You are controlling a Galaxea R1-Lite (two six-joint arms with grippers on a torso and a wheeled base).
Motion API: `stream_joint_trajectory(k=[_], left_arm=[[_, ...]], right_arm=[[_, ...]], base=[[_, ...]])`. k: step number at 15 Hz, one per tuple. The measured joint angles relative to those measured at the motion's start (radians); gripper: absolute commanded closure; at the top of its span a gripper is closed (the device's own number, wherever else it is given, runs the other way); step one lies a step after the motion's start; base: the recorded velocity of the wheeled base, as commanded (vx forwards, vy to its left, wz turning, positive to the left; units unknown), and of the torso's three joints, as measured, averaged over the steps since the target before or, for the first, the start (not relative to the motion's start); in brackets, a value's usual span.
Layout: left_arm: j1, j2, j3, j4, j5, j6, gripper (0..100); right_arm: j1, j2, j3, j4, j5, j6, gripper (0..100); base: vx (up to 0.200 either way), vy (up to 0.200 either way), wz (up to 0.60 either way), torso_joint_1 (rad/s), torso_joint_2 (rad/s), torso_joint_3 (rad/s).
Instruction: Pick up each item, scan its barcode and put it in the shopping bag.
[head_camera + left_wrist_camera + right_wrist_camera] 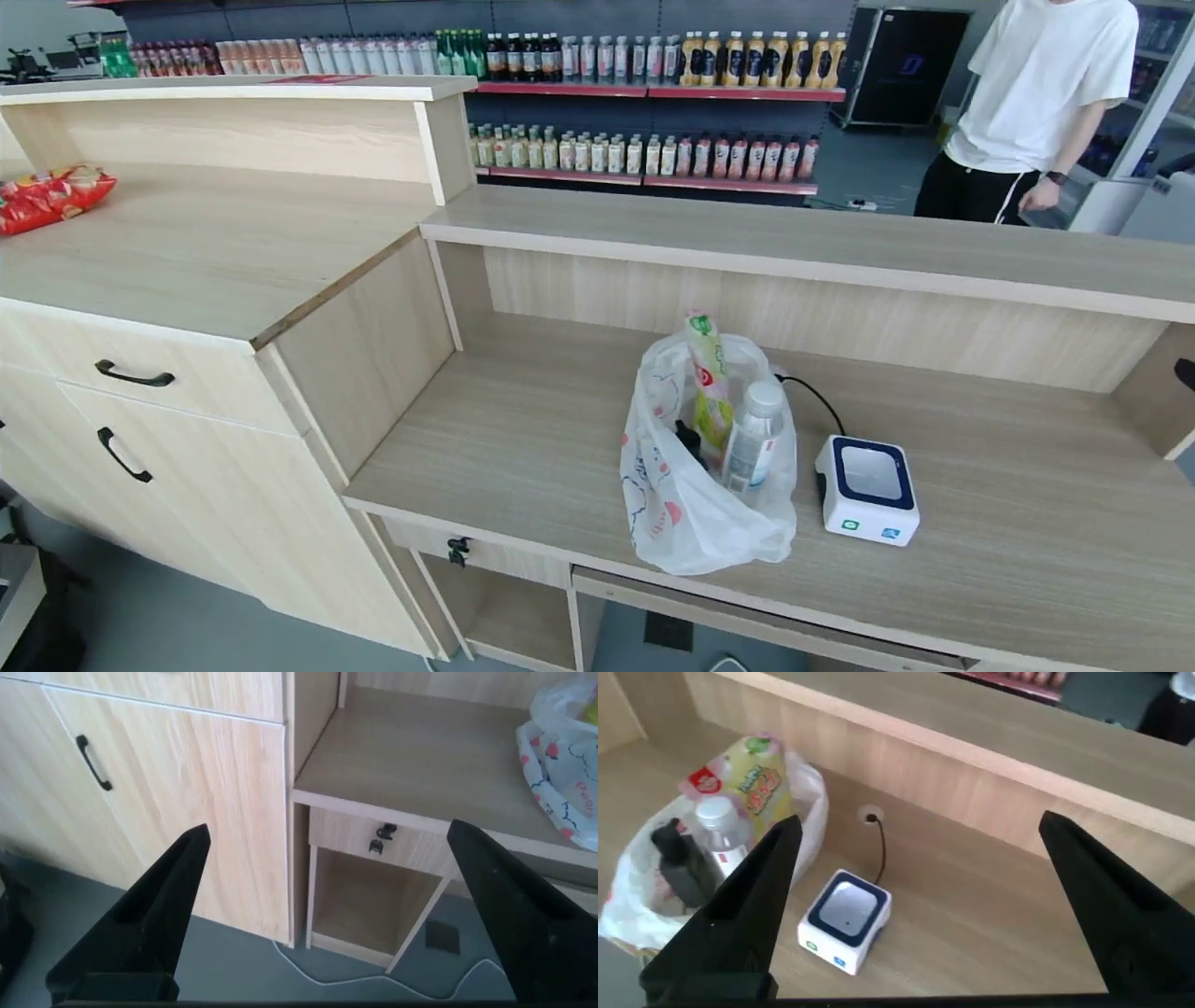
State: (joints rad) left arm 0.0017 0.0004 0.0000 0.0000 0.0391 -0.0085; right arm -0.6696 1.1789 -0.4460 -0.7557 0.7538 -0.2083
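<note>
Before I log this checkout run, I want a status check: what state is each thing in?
shopping bag: open-topped, standing on the counter, holding items
bottle: upright in the bag, capped
snack packet: upright, sticking out of the bag
scanner: beside the bag, window up, cable attached
left hand: open, empty
right hand: open, empty
red packet: lying on the upper counter
</note>
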Motion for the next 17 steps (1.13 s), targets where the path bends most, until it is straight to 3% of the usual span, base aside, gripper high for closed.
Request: stream_joint_trajectory(k=[4, 9, 13, 17], left_arm=[[-0.001, 0.000, 0.000, 0.000, 0.000, 0.000, 0], [0.000, 0.000, 0.000, 0.000, 0.000, 0.000, 0], [0.000, 0.000, 0.000, 0.000, 0.000, 0.000, 0], [0.000, 0.000, 0.000, 0.000, 0.000, 0.000, 0]], right_arm=[[0.043, -0.045, 0.033, 0.228, -0.470, -0.007, 0], [0.226, -0.353, 0.270, 0.273, -0.653, 0.113, 0], [0.358, -0.697, 0.413, 0.576, -0.792, 0.156, 0], [0.436, -0.888, 0.443, 0.671, -0.822, 0.183, 0]], base=[[0.000, 0.000, -0.15, 0.001, 0.00, 0.002], [0.000, 0.000, 0.00, 0.000, 0.00, 0.000], [0.000, 0.000, 0.00, 0.000, 0.00, 0.000], [0.000, 0.000, 0.00, 0.000, 0.00, 0.000]])
